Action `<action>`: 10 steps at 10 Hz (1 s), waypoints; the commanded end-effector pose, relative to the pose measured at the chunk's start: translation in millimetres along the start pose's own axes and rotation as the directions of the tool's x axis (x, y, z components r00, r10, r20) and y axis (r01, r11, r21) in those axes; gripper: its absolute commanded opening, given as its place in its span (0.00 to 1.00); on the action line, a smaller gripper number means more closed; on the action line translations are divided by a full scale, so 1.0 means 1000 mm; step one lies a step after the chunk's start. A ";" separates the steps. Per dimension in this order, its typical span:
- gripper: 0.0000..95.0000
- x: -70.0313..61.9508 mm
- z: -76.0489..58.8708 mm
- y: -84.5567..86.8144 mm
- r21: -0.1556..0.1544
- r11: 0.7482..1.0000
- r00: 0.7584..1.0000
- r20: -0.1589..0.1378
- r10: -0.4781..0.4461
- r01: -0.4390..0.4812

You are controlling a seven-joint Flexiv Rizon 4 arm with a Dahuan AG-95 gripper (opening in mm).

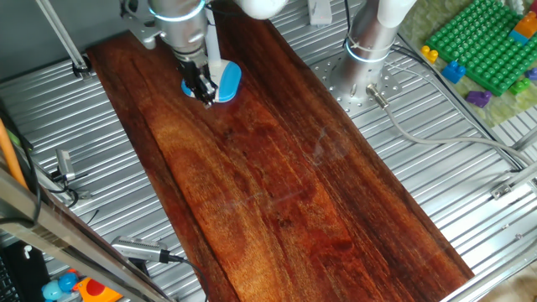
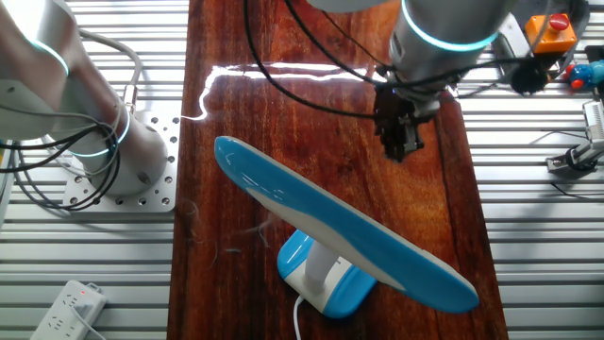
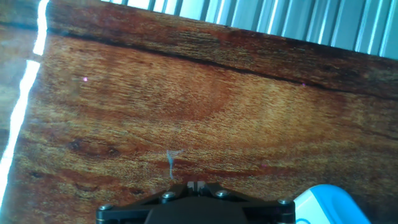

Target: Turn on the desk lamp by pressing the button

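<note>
The desk lamp stands near the far end of the wooden board [image 1: 277,184]. Its light-blue base [image 1: 228,81] has a slim white neck [image 1: 214,52] rising from it. In the other fixed view the long head [image 2: 349,227] shows its blue top side over the base [image 2: 326,279]. My gripper [image 1: 202,91] hangs just left of the base, fingertips shut and empty above the wood. It also shows in the other fixed view [image 2: 400,144]. In the hand view the fingertips [image 3: 196,185] point at bare wood, and a corner of the base [image 3: 326,205] lies at the lower right. I cannot make out the button.
A second arm's base [image 1: 369,42] stands on the metal table to the right of the board; it also shows in the other fixed view [image 2: 104,142]. A green brick plate [image 1: 478,42] lies at the far right. A power strip [image 2: 71,302] and an orange box [image 2: 552,28] lie off the board.
</note>
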State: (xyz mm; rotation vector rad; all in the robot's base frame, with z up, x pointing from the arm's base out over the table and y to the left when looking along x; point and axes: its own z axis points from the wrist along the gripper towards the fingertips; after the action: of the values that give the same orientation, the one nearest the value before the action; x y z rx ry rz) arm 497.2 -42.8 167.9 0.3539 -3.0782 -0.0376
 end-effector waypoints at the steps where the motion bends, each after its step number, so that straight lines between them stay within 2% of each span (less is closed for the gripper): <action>1: 1.00 0.004 0.000 -0.004 -0.018 1.000 0.998 -0.054 -0.013 0.012; 3: 1.00 0.003 0.002 -0.008 -0.026 1.000 0.993 -0.116 -0.019 0.016; 5: 1.00 0.003 0.005 -0.012 -0.036 0.999 0.987 -0.161 -0.017 0.011; 6: 1.00 0.003 0.007 -0.015 -0.040 0.999 0.977 -0.214 -0.011 0.002; 7: 1.00 0.003 0.008 -0.016 -0.038 0.999 0.974 -0.225 -0.011 0.002; 8: 1.00 0.004 0.009 -0.020 -0.030 1.000 0.966 -0.260 -0.009 0.001; 9: 1.00 0.006 0.010 -0.022 -0.024 1.000 0.961 -0.278 -0.006 0.000; 10: 1.00 0.008 0.012 -0.025 -0.015 1.000 0.958 -0.285 -0.007 0.003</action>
State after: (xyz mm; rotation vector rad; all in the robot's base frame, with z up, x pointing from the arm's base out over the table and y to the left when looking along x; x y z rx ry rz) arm 496.7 -67.3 155.7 0.3327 -2.7888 -0.0161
